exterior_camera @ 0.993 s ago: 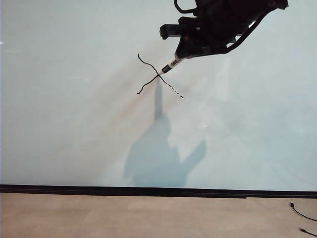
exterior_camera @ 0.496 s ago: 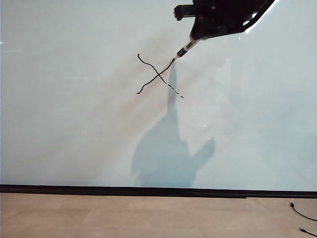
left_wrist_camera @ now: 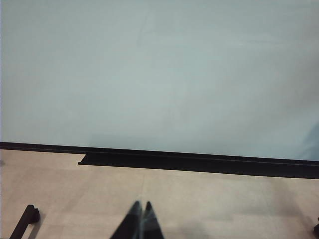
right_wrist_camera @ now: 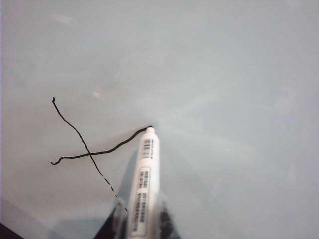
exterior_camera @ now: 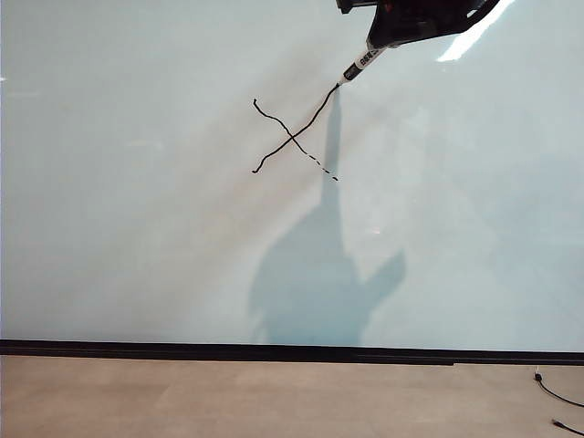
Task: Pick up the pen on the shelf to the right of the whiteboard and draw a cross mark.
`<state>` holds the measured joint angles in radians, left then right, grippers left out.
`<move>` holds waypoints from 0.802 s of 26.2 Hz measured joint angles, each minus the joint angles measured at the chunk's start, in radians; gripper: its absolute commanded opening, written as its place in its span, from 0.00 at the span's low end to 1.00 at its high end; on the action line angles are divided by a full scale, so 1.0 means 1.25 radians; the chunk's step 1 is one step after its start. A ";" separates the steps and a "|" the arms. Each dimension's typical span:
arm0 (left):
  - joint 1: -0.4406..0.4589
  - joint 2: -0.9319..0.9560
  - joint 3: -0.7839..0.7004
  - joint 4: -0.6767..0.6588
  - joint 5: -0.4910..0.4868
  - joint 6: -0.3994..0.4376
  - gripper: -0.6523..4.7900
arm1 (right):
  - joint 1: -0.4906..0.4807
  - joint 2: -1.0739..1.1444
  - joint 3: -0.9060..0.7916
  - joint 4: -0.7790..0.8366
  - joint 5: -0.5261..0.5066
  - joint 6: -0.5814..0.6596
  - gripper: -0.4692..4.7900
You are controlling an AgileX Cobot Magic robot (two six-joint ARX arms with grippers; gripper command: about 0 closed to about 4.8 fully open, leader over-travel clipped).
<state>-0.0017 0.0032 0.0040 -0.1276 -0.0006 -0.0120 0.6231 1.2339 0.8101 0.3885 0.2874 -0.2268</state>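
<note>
The whiteboard (exterior_camera: 137, 228) fills the exterior view, pale and glossy with a black strip along its bottom. A thin black cross mark (exterior_camera: 294, 139) (right_wrist_camera: 89, 155) is drawn on it, one arm ending in dashes. My right gripper (exterior_camera: 388, 41) (right_wrist_camera: 142, 219) reaches in from the upper right, shut on the pen (exterior_camera: 362, 64) (right_wrist_camera: 144, 189), a slim white marker with black print. The pen's tip rests at the upper right end of one stroke of the cross. My left gripper (left_wrist_camera: 141, 205) is shut, empty, low over the floor before the board (left_wrist_camera: 159, 74).
A tan floor (exterior_camera: 274, 397) lies below the board. A black cable (exterior_camera: 558, 394) trails at the lower right. The arm's shadow (exterior_camera: 324, 283) falls on the board. A dark ledge (left_wrist_camera: 199, 163) runs under the board, and a black foot (left_wrist_camera: 27, 219) stands on the floor.
My right gripper has moved up and to the right with the pen, and the second stroke of the cross has grown longer toward the upper right. The left gripper has kept still.
</note>
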 measured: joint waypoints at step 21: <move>0.000 0.000 0.000 0.000 0.000 0.000 0.11 | 0.047 -0.486 -0.403 -0.034 0.008 0.004 0.07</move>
<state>-0.0017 0.0032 0.0040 -0.1276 -0.0006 -0.0124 0.6819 0.6258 0.3058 0.3458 0.2974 -0.2222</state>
